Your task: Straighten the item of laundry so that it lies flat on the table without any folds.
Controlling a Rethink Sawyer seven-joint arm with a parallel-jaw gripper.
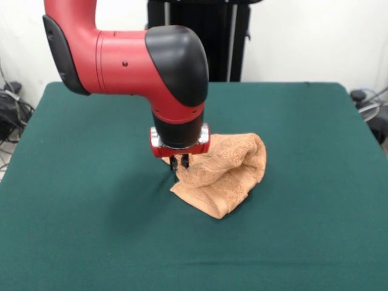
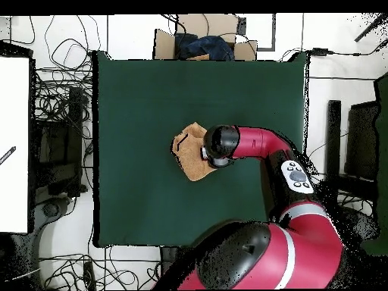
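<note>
The item of laundry (image 1: pixel 225 171), a peach-orange terry towel, lies bunched and folded over itself near the middle of the green table (image 1: pixel 91 200). Its right side humps up in a rounded fold. My gripper (image 1: pixel 179 162) points straight down at the towel's left edge, its two dark fingers close together and shut on the cloth there. In the overhead view the towel (image 2: pixel 189 158) shows as a crumpled patch, and the arm's wrist (image 2: pixel 221 142) covers its right edge and hides the gripper.
Green cloth stretches wide on every side of the towel. Cables and boxes (image 2: pixel 198 44) lie on the floor beyond the table's edges. A black stand (image 1: pixel 200 24) rises behind the table.
</note>
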